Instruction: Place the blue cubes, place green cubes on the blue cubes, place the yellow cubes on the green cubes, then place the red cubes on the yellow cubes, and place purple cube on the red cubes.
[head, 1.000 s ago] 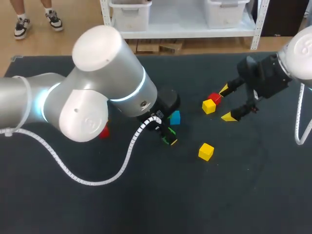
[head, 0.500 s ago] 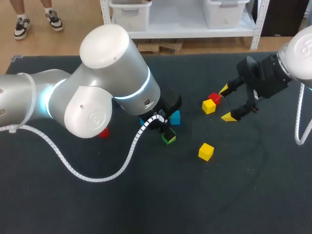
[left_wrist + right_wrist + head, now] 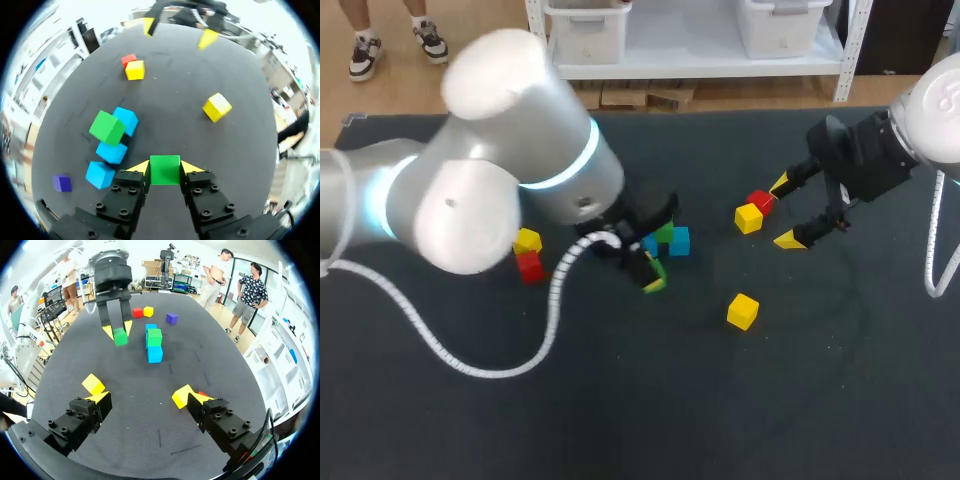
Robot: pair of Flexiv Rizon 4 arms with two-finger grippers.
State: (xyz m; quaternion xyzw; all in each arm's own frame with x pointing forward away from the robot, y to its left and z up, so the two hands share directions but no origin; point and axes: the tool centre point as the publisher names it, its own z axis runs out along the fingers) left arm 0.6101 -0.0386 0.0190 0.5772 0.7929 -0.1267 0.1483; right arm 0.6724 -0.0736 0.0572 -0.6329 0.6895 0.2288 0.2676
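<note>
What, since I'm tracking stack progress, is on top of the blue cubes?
One green cube sits on the blue cubes, covering part of their tops. The left gripper holds a second green cube, not on them.

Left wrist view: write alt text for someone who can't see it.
The left gripper is shut on a green cube. Ahead, another green cube sits on part of a row of three blue cubes, a purple cube beside them; farther off, a lone yellow cube and a yellow-red pair.

A green cube (image 3: 165, 170) hangs gripped (a second green cube (image 3: 107, 127) tops the blue cubes (image 3: 111, 152)).
</note>
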